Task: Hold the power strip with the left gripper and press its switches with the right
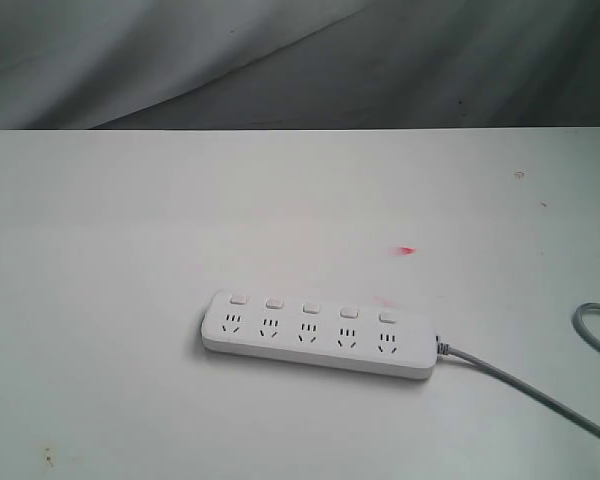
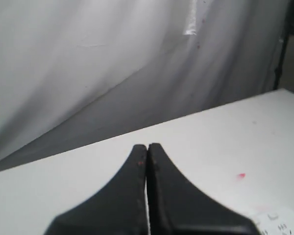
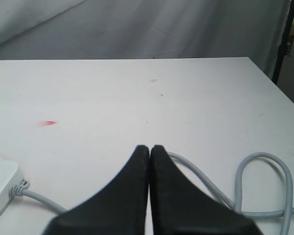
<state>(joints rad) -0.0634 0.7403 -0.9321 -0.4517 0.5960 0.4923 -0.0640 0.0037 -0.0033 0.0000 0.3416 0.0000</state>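
The left gripper (image 2: 147, 147) is fully closed, its two black fingers pressed tip to tip with nothing between them. It points across the white table (image 2: 63, 186), and a corner of the power strip shows at the edge of its wrist view. The power strip (image 1: 318, 334) lies flat on the table toward the front in the exterior view, its long axis running left to right on a slight slant. Five switches (image 1: 311, 306) form one row along its far edge, one behind each of the five sockets (image 1: 307, 331). A small red mark (image 1: 408, 250) lies on the table behind the right-hand part of the strip, apart from it. The grey cord (image 1: 520, 385) leaves the right end and runs rightward, curving into a loop. The right gripper (image 3: 150, 148) is likewise fully closed and holds nothing; the cord passes behind its fingertips in its wrist view.
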